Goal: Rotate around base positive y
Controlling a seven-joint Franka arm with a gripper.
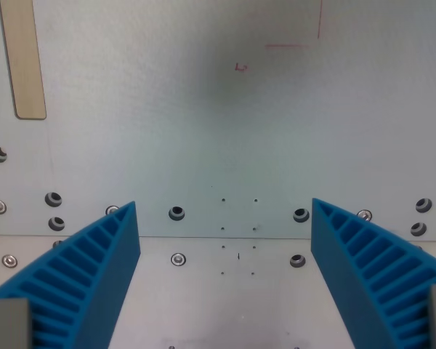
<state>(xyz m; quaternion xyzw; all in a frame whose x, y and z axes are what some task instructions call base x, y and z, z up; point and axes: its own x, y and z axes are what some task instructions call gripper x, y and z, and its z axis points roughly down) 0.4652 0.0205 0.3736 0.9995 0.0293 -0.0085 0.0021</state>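
Observation:
My gripper (pixel 224 211) is open and empty. Its two blue ribbed fingers show at the bottom of the wrist view, one at the wrist view's left (pixel 87 269) and one at the wrist view's right (pixel 367 265), wide apart. Below them lies a pale grey metal plate (pixel 225 131) with nothing between the fingers. No separate task object is in view.
A tan wooden strip (pixel 22 58) lies at the top left. Thin red marker lines (pixel 305 40) and a small red mark (pixel 240 67) are near the top. Several bolts and holes (pixel 176 213) run across a seam (pixel 225 238) between two plates.

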